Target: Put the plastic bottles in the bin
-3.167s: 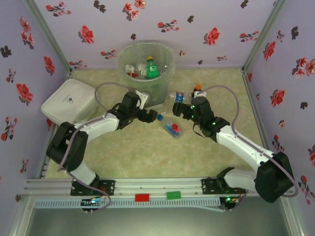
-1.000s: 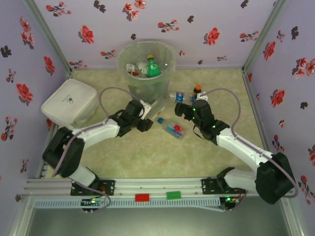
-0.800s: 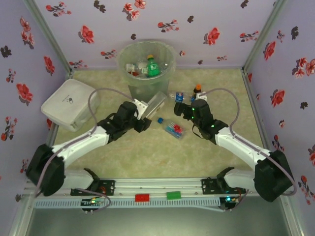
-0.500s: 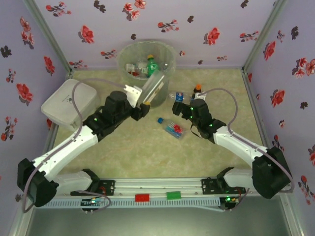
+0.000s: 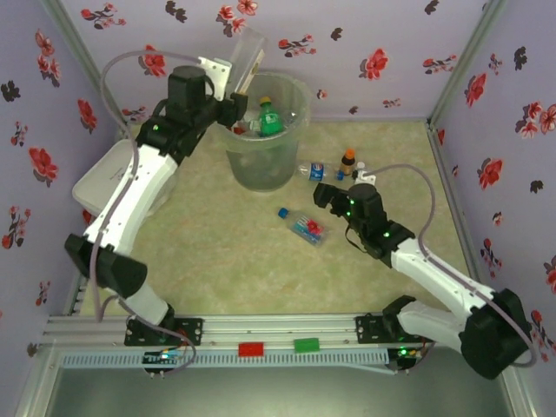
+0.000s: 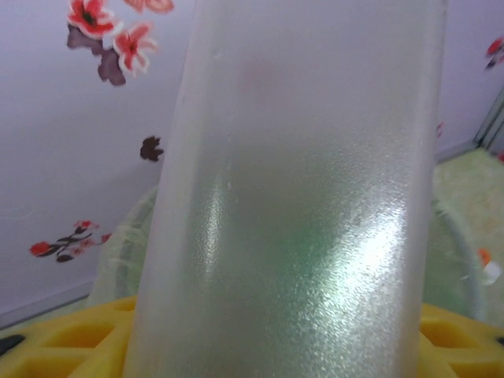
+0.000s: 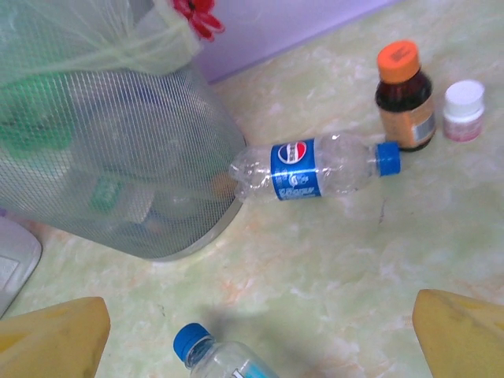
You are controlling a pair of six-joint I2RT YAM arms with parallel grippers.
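The biggest thing first: the bin (image 5: 261, 161) sits at the back of the table, already with a green bottle (image 5: 269, 120) and a few clear ones inside. The change is all on your left side. A second ago that arm was down low at the foot of the bin. Now it's swung right up, and the left hand (image 5: 234, 71) is clamped around a frosted bottle (image 5: 248, 45), held tilted above the bin's back-left rim. In the left wrist view the bottle blocks most of the frame with the rim curving behind it, so I can't tell if it's squarely over the mouth or just over the edge. My guess is you're about to drop it, but nudge inward first or it could clip the rim and bounce out.

The white container (image 5: 113, 178) sits left of the bin, partly under your raised arm and not in the way.

Your right hand (image 5: 324, 193) has barely budged. Its jaws are spread wide with nothing in them, well above the middle of the table. I can see two bottles left on the table:
- A Pepsi-label bottle (image 7: 319, 168) lies with its base right against the foot of the bin.
- A red-label bottle (image 5: 304, 226) with a blue cap lies just beside that hand.

Either looks like a fair next pick.

Watch the brown vial (image 7: 403, 98) with the orange cap and the little white-capped pot (image 7: 462, 110), standing right by the Pepsi bottle's cap. They aren't for the bin and would probably tip easily.
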